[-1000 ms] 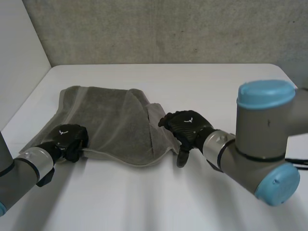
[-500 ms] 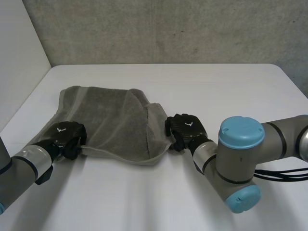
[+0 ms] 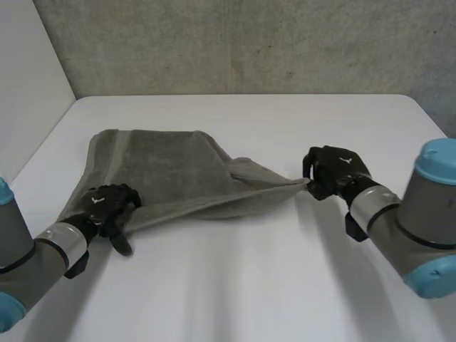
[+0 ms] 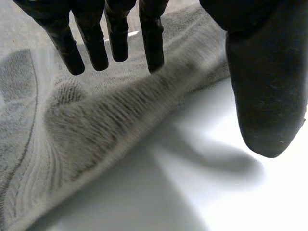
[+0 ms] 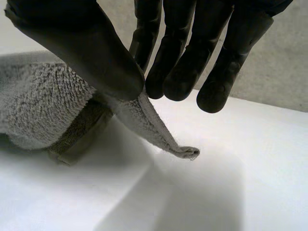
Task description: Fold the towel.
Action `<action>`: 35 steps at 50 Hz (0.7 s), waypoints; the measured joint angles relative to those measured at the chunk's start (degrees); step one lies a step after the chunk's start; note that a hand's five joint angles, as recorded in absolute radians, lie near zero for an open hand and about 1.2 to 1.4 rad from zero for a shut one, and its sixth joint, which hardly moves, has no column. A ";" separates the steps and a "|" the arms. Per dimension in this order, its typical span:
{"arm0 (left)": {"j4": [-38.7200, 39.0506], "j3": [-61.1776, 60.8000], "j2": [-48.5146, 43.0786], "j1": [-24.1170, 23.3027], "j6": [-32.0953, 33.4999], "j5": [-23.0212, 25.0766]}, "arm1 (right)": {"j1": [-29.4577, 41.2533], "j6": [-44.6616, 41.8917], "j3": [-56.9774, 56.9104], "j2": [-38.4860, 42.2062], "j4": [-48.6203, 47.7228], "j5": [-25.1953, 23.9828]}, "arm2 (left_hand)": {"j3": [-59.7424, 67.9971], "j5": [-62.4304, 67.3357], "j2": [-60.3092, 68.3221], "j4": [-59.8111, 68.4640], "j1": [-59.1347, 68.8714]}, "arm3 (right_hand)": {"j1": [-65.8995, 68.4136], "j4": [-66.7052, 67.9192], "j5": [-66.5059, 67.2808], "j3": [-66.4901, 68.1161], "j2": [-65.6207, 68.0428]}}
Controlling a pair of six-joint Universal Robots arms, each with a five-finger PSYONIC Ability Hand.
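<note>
Here, one grey towel (image 3: 167, 167) lies on the white table (image 3: 285, 117), stretched between two hands. The right hand (image 3: 333, 171) pinches the towel's right corner between thumb and fingers. The left hand (image 3: 107, 206) lays straight fingers over its near-left edge, thumb apart.

A white worktop (image 3: 285, 121) with a rounded far right corner runs back to a rough grey concrete wall (image 3: 249, 43), speckled and mottled. A plain white side panel (image 3: 28, 78) closes its left edge. Soft, even light lies across the smooth white surface
</note>
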 measured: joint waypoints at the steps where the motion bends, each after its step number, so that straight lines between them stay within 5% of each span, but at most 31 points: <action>1: 0.02 0.01 -0.13 -0.23 -0.24 -0.08 | -0.54 0.05 0.54 -0.36 0.06 -0.45 | 0.00 -0.02 0.00 0.00 0.00 | 0.00 0.00 0.00 0.00 0.00; 35: 4.34 -0.01 -1.37 -1.10 -0.11 -4.70 | -11.92 0.80 4.52 -4.25 1.12 -4.60 | 6.84 10.04 7.04 6.29 7.57 | 0.00 0.18 0.00 0.21 0.00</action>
